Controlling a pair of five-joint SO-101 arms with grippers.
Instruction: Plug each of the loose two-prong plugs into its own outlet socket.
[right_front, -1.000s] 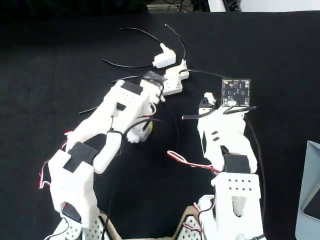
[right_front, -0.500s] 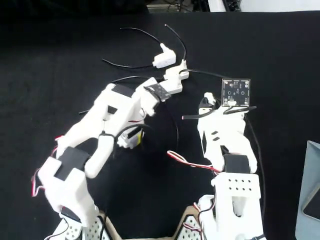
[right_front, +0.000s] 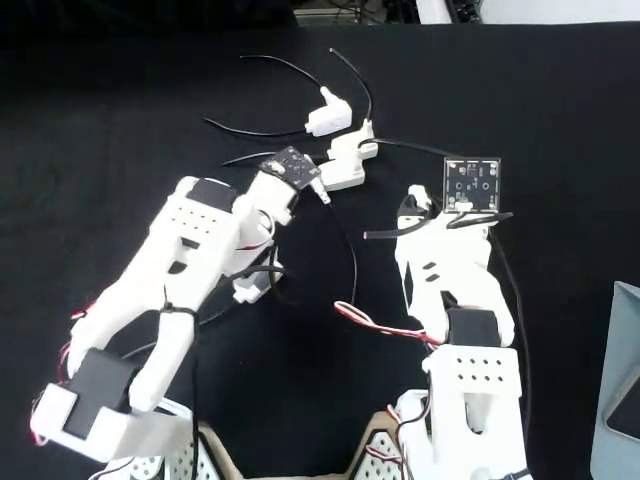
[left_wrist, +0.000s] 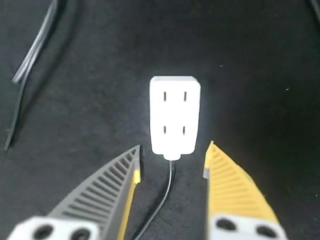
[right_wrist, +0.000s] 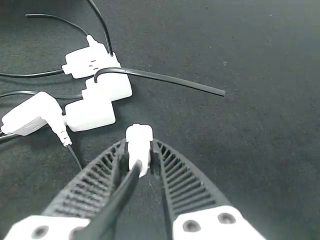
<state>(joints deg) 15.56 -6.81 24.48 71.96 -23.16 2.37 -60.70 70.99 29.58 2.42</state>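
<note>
White plastic is what the eye goes to first: a two-prong plug (right_wrist: 138, 137) held up by the right arm, and a four-slot outlet block (left_wrist: 175, 115) lying flat, slots up, on the black counter (left_wrist: 260, 60) in front of the left arm. From where I stand the likeliest trouble is alignment. I cannot see which way the held plug's prongs face, and if they meet the slots at a tilt they will probably just shove the light block across the cloth rather than seat. The black cable (right_wrist: 107, 210) trailing back from the plug could also snag on the loose leads nearby and drag the grip off line. The right arm's fingers (right_wrist: 172, 167) are closed nearly all the way, pinching the plug's body between them. The left arm's fingers (left_wrist: 227, 175) stand spread wide, wider than the outlet block, with nothing in them and nothing touched. The block sits just ahead of their tips, and its thin lead (left_wrist: 167, 190) runs back through the gap. Farther out, near the held plug, lies a huddle of other white blocks (right_wrist: 97, 85) with black leads looping around them. A plug (right_wrist: 30, 117) lies beside them with no prongs showing, already in a socket.
</note>
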